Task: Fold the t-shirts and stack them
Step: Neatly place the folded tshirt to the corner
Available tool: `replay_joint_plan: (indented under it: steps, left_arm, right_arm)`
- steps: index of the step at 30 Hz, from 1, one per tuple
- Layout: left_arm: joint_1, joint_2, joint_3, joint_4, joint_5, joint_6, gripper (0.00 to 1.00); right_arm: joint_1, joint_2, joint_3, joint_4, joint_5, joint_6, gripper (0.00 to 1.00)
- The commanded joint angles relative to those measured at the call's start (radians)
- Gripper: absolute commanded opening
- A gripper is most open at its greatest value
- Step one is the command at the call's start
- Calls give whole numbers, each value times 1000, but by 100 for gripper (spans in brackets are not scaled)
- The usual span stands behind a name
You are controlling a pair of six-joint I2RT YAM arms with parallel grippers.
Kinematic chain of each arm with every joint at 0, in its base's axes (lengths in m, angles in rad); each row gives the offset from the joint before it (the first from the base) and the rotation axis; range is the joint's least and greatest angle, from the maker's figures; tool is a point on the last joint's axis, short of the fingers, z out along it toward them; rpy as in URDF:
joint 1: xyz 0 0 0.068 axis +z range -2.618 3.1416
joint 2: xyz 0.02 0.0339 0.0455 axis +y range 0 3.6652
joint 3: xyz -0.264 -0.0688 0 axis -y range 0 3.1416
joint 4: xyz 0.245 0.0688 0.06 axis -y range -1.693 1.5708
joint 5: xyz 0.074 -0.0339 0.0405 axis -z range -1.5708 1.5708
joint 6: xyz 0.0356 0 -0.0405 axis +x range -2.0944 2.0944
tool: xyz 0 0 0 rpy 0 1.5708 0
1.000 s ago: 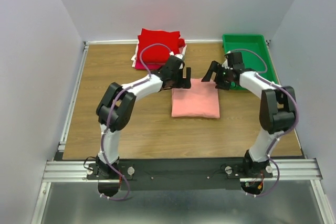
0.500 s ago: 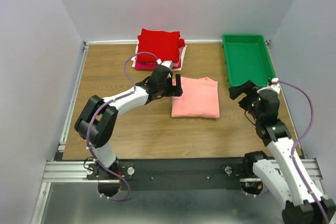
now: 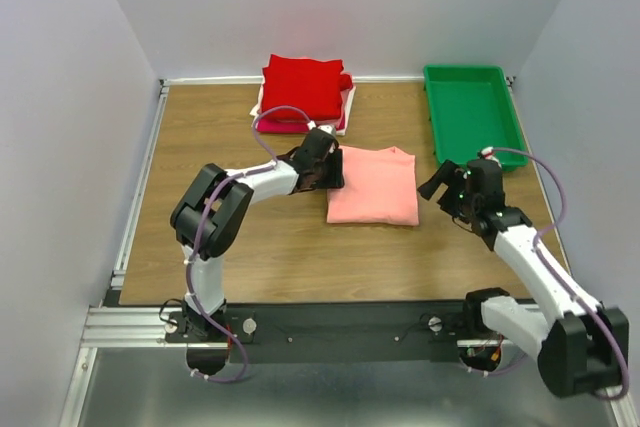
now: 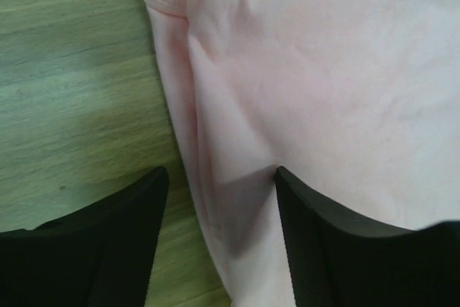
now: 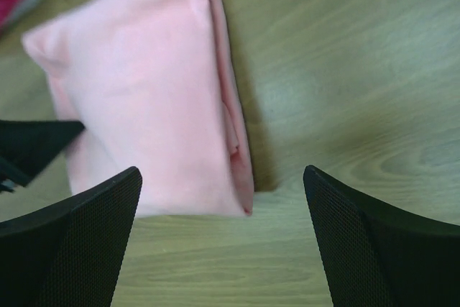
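The salmon-pink t-shirt [image 3: 372, 187] lies folded into a rectangle at the table's middle. My left gripper [image 3: 333, 170] is open and low at its left edge. In the left wrist view [image 4: 219, 239] one finger [image 4: 93, 249] is over the wood and the other [image 4: 345, 249] over the pink cloth [image 4: 323, 84], with the folded edge between them. My right gripper [image 3: 433, 187] is open and empty, just right of the shirt, facing its right edge [image 5: 233, 134]. The bright red t-shirt [image 3: 303, 87] tops a folded stack at the back, with white [image 3: 349, 103] and magenta [image 3: 272, 127] edges beneath.
A green plastic tray [image 3: 466, 107] stands at the back right, behind my right arm. Bare wood table [image 3: 280, 237] lies in front of the pink shirt. The grey walls close in on both sides.
My left gripper has come down onto the pink shirt's left edge. My right arm has swung toward the table's front, close to the shirt's right edge. The shirt has not moved.
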Motion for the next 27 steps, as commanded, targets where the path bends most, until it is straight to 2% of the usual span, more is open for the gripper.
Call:
replay_joint_plan:
  steps: [1,6,7,8,10,13,14,18,19,24,25,27]
  left_arm:
    - [2,54,29,-12,13,0,59]
    - [-2,90,33,-9,36,3,35]
    - [-2,91,31,-9,36,3,29]
    - [-2,91,28,-8,37,3,16]
    - [0,90,23,-9,36,8,7]
    - [-3,84,17,-4,44,14,5]
    - [-3,81,14,3,47,17,0]
    - [-3,80,13,8,51,20,0]
    - [-3,80,13,12,54,22,0]
    - [-6,68,22,25,74,31,0]
    - [-6,62,28,25,74,32,0]
    - [-9,54,37,28,80,37,0]
  right_arm:
    - [-2,170,71,-36,-112,-53,99]
    - [-2,353,153,-5,-144,-66,91]
    - [-2,379,160,12,-161,-76,86]
    - [-2,409,165,36,-191,-78,83]
    - [0,475,177,73,-201,-73,79]
    - [0,550,194,90,-191,-61,75]
    - [0,611,182,140,-242,-60,71]
    - [3,666,168,165,-254,-50,67]
    - [6,682,159,179,-259,-49,61]
    - [21,729,151,224,-288,-41,53]
    - [26,740,156,227,-291,-46,44]
    - [31,763,168,236,-310,-53,35]
